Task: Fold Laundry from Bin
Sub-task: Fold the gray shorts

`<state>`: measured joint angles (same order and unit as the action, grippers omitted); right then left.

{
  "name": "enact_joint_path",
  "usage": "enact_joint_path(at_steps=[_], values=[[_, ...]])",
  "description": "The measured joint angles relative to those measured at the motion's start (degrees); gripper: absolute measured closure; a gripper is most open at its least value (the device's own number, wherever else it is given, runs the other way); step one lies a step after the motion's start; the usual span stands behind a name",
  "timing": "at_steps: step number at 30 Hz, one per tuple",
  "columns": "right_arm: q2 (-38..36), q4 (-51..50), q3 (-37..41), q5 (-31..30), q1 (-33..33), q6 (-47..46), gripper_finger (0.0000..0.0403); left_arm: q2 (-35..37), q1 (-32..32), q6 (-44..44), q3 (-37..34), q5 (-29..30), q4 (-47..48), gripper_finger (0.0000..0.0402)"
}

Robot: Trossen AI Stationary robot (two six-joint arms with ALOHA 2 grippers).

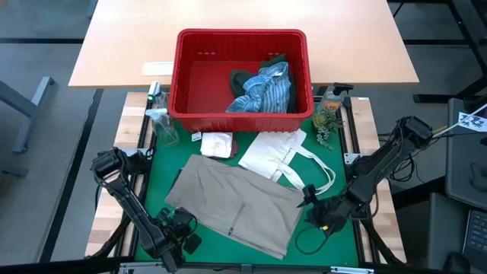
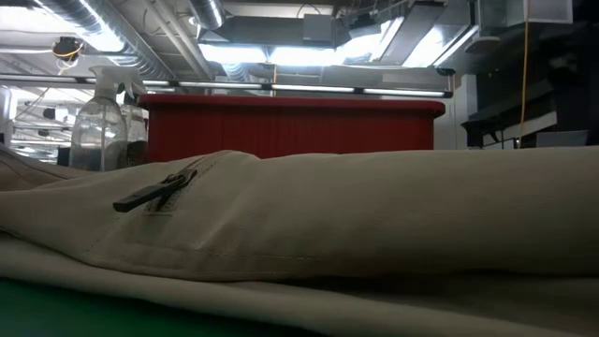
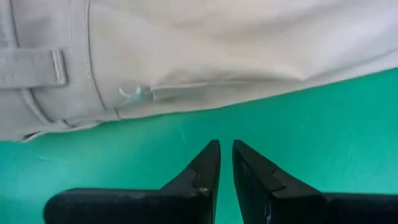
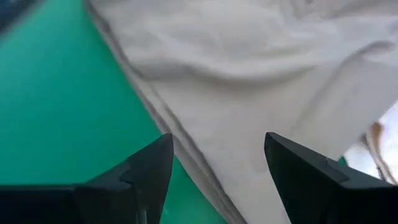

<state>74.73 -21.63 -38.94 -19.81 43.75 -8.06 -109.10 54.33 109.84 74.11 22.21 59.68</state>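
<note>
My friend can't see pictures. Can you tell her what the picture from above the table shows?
A tan garment lies spread on a green mat, with a robot gripper at each near corner: left gripper nearly shut, right gripper open. Behind it sit a white tote bag, a small white cloth, and a red bin holding a striped shirt.

Green table mat (image 1: 171, 164) under tan garment (image 1: 236, 202), tote bag (image 1: 278, 154), red bin (image 1: 242, 72).

- Overhead view evenly lit, bright; soft shadows only.
- Low view dim and backlit: ceiling light strips (image 2: 281, 51) glare white, tan garment (image 2: 374, 215) in shade, nearest folds blurred.
- Wrist views bright; dark fingers (image 4: 149, 168) slightly soft.
</note>
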Motion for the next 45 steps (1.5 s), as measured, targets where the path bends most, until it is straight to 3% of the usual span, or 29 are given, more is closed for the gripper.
enact_joint_path(at_steps=[12,23,29,39,45], values=[[12.7,1.5,0.0,1.3,-2.8,10.4,0.0159,0.0,-0.1,-0.5,0.0,2.4,-0.5,0.0363],[15.9,2.7,-0.2,5.5,-8.2,11.8,0.0168,0.0,-0.1,-0.5,0.0,3.0,-0.5,0.0363],[16.0,4.8,-0.1,8.9,-9.8,13.0,0.0226,0.0,-0.1,-0.5,0.0,3.7,-0.5,0.0363],[16.2,5.7,-0.1,8.6,-9.7,13.1,0.0383,0.0,-0.1,-0.9,0.0,8.3,-3.5,0.0363],[16.3,3.0,-2.6,9.3,-9.7,13.1,0.0377,0.0,-0.8,-2.5,0.0,10.2,-6.2,0.0363]])
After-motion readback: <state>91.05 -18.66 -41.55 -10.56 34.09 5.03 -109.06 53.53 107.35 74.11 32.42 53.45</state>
